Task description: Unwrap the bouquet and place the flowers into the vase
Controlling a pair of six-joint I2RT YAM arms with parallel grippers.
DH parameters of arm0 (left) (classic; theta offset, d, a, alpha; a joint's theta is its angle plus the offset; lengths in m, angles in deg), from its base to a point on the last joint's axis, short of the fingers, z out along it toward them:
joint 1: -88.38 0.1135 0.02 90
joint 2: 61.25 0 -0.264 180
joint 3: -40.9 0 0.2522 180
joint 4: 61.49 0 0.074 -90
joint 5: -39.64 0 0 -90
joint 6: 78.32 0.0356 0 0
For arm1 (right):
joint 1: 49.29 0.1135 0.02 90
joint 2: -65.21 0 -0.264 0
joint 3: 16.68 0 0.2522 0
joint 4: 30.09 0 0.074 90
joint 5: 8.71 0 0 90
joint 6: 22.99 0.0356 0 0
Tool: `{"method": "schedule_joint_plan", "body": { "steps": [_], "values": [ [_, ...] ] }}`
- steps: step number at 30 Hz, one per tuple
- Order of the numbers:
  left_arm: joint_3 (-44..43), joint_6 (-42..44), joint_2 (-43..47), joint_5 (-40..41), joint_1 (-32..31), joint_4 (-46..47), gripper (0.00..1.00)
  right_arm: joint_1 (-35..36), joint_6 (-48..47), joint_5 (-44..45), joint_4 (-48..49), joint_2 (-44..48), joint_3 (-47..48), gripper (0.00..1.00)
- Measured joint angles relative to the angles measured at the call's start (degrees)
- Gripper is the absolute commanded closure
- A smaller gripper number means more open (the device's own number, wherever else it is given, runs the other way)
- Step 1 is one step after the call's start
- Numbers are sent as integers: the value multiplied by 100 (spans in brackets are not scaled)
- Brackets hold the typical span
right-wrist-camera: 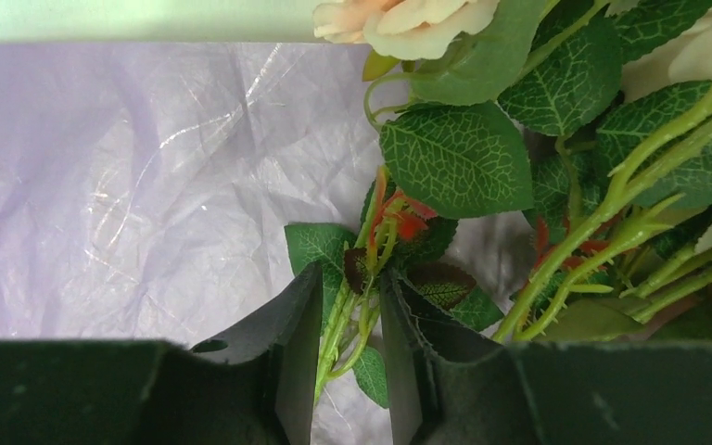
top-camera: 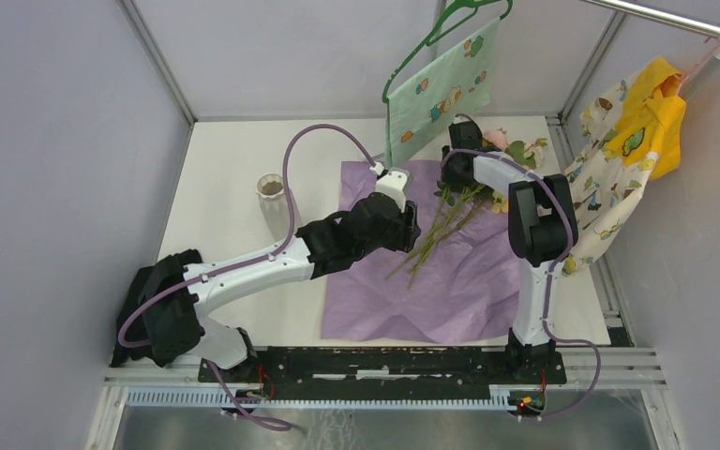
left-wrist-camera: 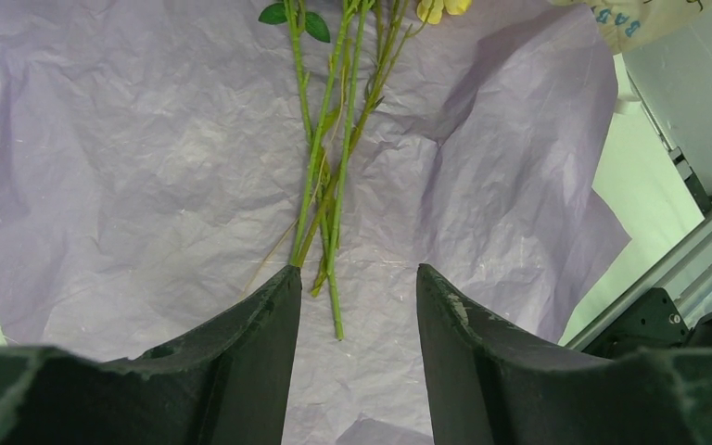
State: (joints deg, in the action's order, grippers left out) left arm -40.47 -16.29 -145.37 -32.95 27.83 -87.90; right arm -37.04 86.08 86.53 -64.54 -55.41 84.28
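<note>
The bouquet lies unwrapped: its purple paper (top-camera: 450,281) is spread flat on the table, and the flowers (top-camera: 441,230) rest on it with their heads (top-camera: 497,141) at the far right. My left gripper (top-camera: 411,232) hovers open over the stem ends; in the left wrist view the bare green stems (left-wrist-camera: 320,185) run away from between its fingertips (left-wrist-camera: 357,271), untouched. My right gripper (top-camera: 452,178) sits near the blooms. In the right wrist view it (right-wrist-camera: 350,273) is closed narrowly on a cluster of thin stems (right-wrist-camera: 343,315), below leaves and a peach rose (right-wrist-camera: 399,19). The white vase (top-camera: 270,187) stands upright left of the paper.
A mint-green patterned cloth on a hanger (top-camera: 441,89) hangs just behind the flower heads. A yellow and white garment (top-camera: 633,150) hangs from the rail at the right. The enclosure's metal frame (left-wrist-camera: 695,250) runs along the right table edge.
</note>
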Motion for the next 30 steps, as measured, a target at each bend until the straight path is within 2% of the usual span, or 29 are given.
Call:
{"method": "schedule_joint_plan", "body": {
  "steps": [1, 3, 6, 14, 20, 30],
  "values": [
    [2, 0, 0, -9, 9, 0, 45, 0, 9, 0, 2, -35, 26, 75],
    [2, 0, -2, -17, 20, 0, 45, -2, 17, -7, 7, -109, 68, 90],
    [4, 0, -20, -59, 35, 2, 46, -9, 68, -81, 68, -151, 74, 100],
    [52, -2, -50, -103, 44, -2, 47, -28, 195, -363, 511, 127, -380, 100],
    [85, 0, -50, -101, 50, -4, 47, -37, 378, -741, 1003, 1300, -1443, 100],
    [144, 0, -48, -90, 76, -9, 48, -37, 1163, -1438, 2669, 3394, -3200, 100]
  ]
}}
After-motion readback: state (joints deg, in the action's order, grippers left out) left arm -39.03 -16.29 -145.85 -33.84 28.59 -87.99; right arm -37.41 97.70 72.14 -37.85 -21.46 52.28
